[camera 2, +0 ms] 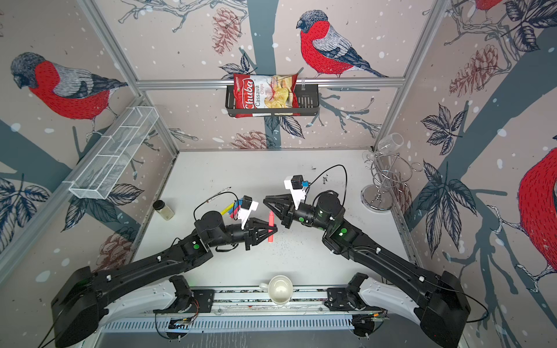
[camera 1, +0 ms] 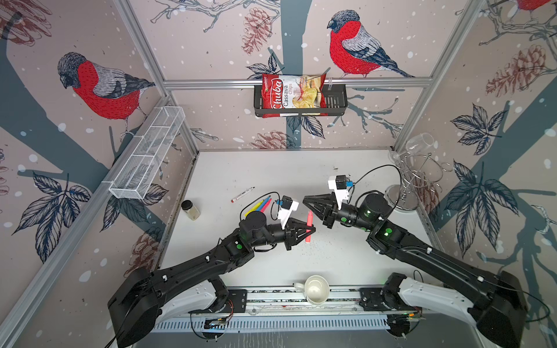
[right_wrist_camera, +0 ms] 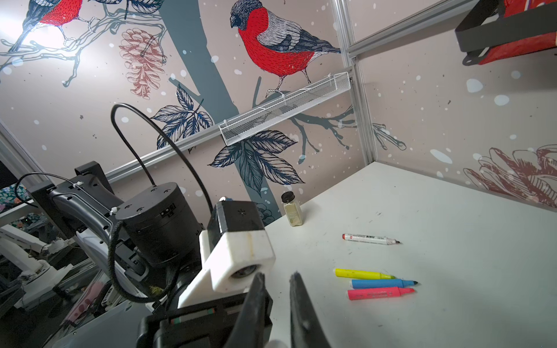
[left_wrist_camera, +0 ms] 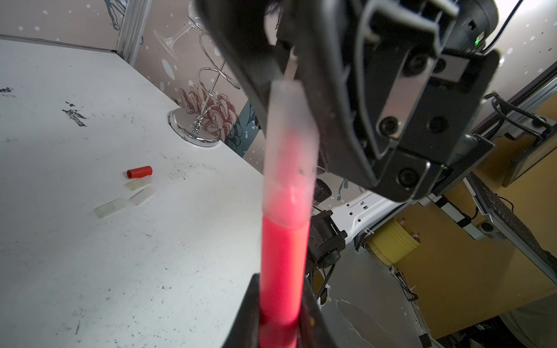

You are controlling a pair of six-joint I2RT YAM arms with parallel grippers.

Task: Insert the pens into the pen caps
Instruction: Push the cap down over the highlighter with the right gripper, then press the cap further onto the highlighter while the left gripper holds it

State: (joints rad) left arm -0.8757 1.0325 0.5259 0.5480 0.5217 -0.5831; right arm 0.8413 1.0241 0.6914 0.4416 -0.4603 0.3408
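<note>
Left wrist: left gripper point(left_wrist_camera: 280, 313) clamps pink pen point(left_wrist_camera: 283, 265) (cap point(left_wrist_camera: 287, 144) blurred); right gripper point(camera 1: 306, 199) closed.

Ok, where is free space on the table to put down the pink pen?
Bare: the far strip of table between the back wall and the white marker; also the near stretch between the mug and the left hand. Crowded: around the three coloured pens and the jar, and the caps near the glass rack.

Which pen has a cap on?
The pink-red pen in the left gripper; a translucent cap covers its tip. The yellow pen, blue pen, pink pen and white pen lie uncapped.
</note>
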